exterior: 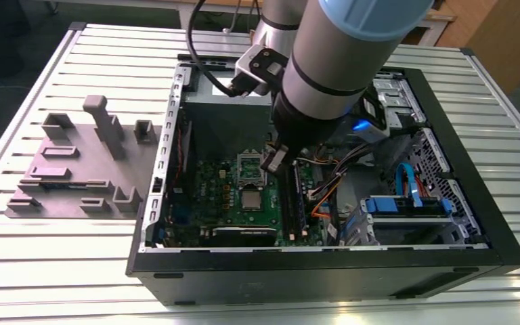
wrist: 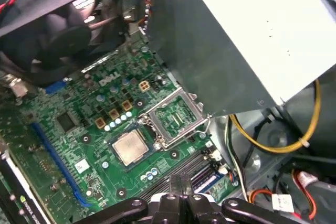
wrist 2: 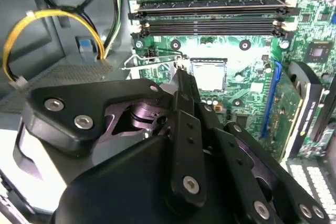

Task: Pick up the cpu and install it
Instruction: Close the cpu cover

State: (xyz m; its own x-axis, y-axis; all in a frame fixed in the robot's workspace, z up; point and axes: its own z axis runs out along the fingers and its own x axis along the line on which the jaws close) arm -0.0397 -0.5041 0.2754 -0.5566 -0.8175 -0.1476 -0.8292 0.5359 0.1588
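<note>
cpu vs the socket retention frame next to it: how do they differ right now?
The cpu is a solid square with a shiny silver-grey top; the retention frame is an open metal outline with green board showing through its middle. The cpu lies flat on the motherboard; the retention frame looks swung open beside it, not over it. Both are squarish, metallic and side by side.

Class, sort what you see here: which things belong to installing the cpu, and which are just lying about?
Job:
cpu seated on the motherboard
open socket frame beside it
gripper above the board

Lying about:
grey parts tray
case fan
yellow cable
</note>
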